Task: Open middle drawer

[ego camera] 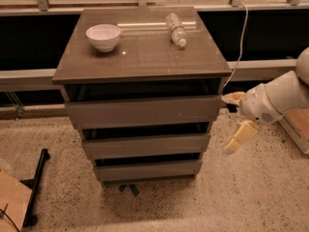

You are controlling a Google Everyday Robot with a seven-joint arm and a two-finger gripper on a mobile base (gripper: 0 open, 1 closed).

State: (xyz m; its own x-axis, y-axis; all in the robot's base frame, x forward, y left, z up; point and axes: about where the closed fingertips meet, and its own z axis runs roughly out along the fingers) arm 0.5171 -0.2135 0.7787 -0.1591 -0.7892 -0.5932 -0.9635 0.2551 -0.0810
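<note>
A grey-brown cabinet (pixel 145 52) with three handleless drawer fronts stands in the centre of the camera view. The middle drawer (pixel 145 145) is the medium-sized front between the taller top drawer (pixel 142 111) and the smaller bottom drawer (pixel 147 170). A dark gap shows above each front. My gripper (pixel 235 118) is at the right of the cabinet, level with the top and middle drawers and just off its right side. Its two cream fingers (pixel 240 138) are spread apart and hold nothing.
A white bowl (pixel 103 36) and a lying plastic bottle (pixel 176 29) rest on the cabinet top. A white cable (pixel 240 42) hangs at the back right. A black stand (pixel 36 187) and cardboard (pixel 12 204) are at the lower left. A box (pixel 297 127) sits at the right.
</note>
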